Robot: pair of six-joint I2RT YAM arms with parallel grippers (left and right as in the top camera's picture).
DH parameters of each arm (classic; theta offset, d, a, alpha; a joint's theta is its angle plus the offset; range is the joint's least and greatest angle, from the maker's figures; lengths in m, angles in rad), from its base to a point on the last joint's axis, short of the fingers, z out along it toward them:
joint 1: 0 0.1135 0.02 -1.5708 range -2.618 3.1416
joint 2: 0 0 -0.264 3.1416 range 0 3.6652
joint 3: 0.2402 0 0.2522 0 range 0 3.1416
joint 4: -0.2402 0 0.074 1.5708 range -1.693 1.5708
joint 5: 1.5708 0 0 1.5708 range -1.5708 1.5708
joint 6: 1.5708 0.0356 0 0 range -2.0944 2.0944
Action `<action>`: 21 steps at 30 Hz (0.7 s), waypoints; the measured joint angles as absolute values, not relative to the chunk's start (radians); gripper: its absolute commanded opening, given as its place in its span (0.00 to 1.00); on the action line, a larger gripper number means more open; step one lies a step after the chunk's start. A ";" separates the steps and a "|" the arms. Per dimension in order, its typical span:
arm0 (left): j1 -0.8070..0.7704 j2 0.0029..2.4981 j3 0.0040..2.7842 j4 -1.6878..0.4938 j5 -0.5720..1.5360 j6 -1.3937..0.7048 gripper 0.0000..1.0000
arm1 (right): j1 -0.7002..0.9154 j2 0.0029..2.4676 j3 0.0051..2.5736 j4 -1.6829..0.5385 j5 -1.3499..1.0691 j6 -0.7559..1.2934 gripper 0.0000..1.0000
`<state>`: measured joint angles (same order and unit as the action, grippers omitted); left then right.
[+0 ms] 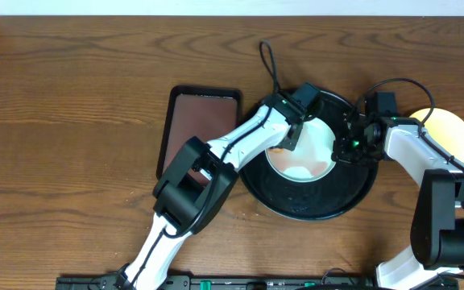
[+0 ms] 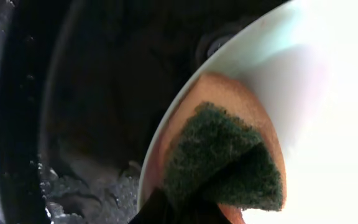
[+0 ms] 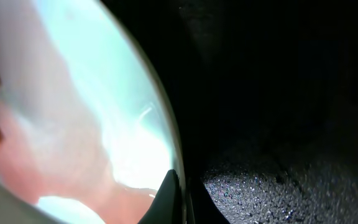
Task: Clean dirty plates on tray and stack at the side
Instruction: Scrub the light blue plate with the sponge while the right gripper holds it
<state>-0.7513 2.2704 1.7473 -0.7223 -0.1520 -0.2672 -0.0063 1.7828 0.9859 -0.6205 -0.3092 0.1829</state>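
Right of the bench's middle, the round black tray (image 1: 312, 211) holds a mint-white plate (image 1: 304, 157) with reddish smears. The left hand (image 1: 288, 138) is clenched on a sponge (image 2: 219, 158), its soft orange face pressed to the plate's rim. The right hand (image 1: 343, 147) grips the plate's right rim between its fingers (image 3: 168, 194). A yellow plate (image 1: 451, 135) lies on the bench near the right edge.
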 measured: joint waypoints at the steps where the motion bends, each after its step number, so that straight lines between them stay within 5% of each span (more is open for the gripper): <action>1: -0.752 2.272 1.745 -0.699 -0.170 -0.247 0.08 | -0.006 1.783 0.986 -0.614 -0.310 0.185 0.01; 21: -0.794 2.302 1.726 -0.404 -0.296 -0.081 0.08 | -0.007 1.783 0.986 -0.607 -0.301 0.202 0.01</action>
<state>-0.7944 2.3024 1.7264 -0.4038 -0.2958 -0.0814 -0.0071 1.7828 0.9863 -0.6075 -0.3012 0.2020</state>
